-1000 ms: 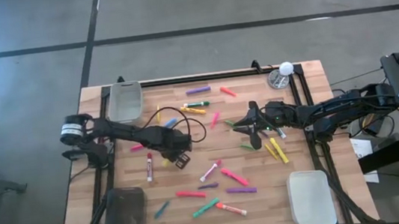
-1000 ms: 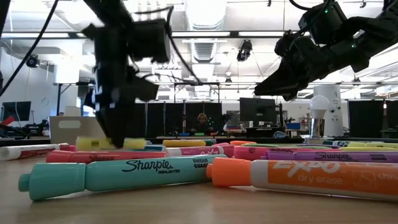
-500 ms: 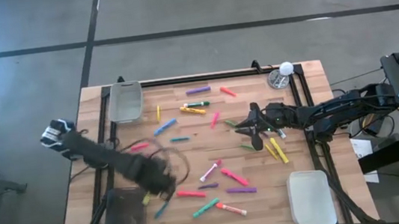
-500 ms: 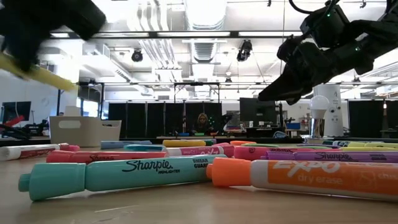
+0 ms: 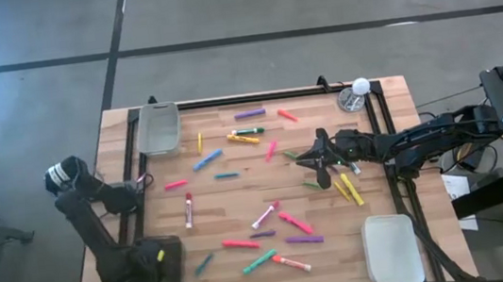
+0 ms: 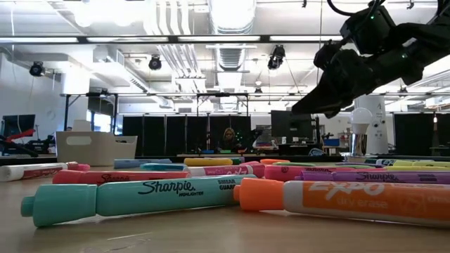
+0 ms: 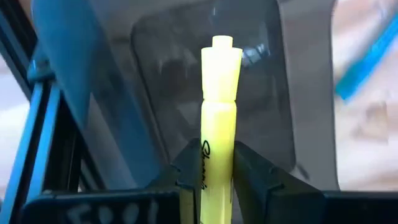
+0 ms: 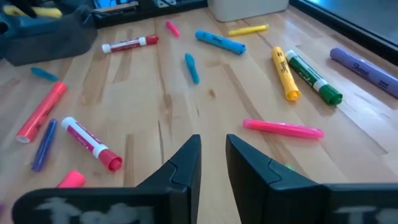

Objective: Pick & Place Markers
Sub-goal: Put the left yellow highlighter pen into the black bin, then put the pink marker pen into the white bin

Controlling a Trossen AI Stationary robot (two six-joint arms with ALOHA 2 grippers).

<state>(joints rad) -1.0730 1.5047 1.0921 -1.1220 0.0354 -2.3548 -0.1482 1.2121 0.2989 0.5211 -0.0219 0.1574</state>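
Left wrist view: left claw (image 7: pixel 216 171) clamps yellow highlighter (image 7: pixel 219 118) over dark bin (image 5: pixel 157 268). Right claw (image 8: pixel 212 163), slightly parted, holds nothing above surface (image 8: pixel 186 106).

The markers (image 5: pixel 241 213) lie scattered across the middle of the table (image 5: pixel 404 143). A bin (image 5: pixel 157 129) sits at the far left corner, another (image 5: pixel 156 271) at the near left, apparently under the left gripper (image 5: pixel 156 258); a third (image 5: pixel 392 250) sits near right.

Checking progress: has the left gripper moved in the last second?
Yes. The left gripper, clamping a yellow highlighter marker, swung from mid-table to over the dark plastic bin.
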